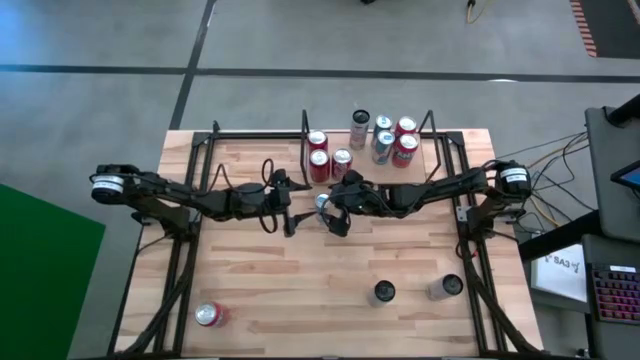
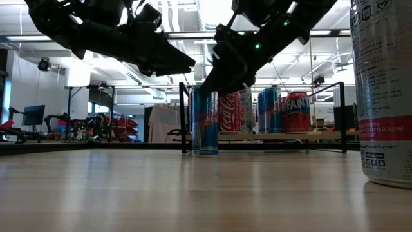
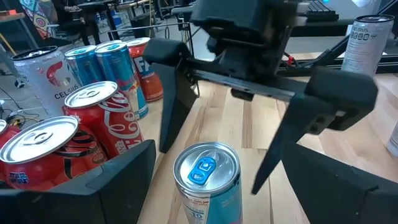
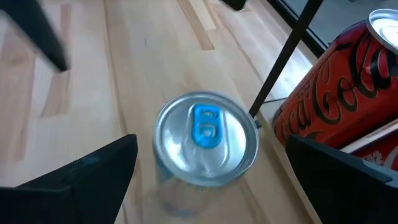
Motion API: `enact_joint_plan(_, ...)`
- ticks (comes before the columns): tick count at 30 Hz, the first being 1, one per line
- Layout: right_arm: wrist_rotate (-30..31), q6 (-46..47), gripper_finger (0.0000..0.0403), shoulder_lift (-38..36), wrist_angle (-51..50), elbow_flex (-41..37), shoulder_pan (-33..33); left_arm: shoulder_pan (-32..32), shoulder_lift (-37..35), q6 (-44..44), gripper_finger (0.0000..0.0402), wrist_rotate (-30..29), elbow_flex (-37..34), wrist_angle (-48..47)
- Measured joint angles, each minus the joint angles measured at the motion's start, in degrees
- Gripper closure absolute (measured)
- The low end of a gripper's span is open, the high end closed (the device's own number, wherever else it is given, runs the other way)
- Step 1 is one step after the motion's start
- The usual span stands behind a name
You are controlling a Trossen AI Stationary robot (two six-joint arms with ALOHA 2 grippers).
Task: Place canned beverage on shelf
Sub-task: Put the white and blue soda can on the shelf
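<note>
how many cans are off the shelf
4: blue can mid-table by the shelf, dark can and silver can upright on the right, red can upright far left.

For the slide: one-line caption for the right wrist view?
Right pincer open over an upright blue-tabbed can on the tabletop, beside the shelf's black post and Coca-Cola can.

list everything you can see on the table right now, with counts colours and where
blue can: 1, blue and silver, upright mid-table, between both grippers
shelf: 1, light wood with black frame, table's far edge
shelf cans: about 7, mostly red, some silver and blue, upright on the shelf
red can: 1, upright at near left corner
near cans: 2, dark and silver, upright near right
left gripper: 1, black, open beside blue can
right gripper: 1, black, open over blue can
</note>
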Motion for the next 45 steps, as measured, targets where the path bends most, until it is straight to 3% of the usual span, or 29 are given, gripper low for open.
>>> enact_joint_plan(13, -0.08, -1.35, 0.0022, 4.12, 4.23, 0.31, -0.27, 0.00, 0.00, 0.00, 0.0070, 0.02, -0.02, 0.11)
enact_joint_plan(29, -1.04, -1.12, 0.0178, 4.33, 4.44, 0.31, -0.69, 0.00, 0.00, 0.01, 0.0070, 0.04, -0.02, 0.44)
enact_joint_plan(45, -3.80, 0.40, 0.0176, -1.38, 1.50, 0.20, -0.49, 0.00, -3.54, 0.00, 0.0070, 0.07, -0.04, 0.81)
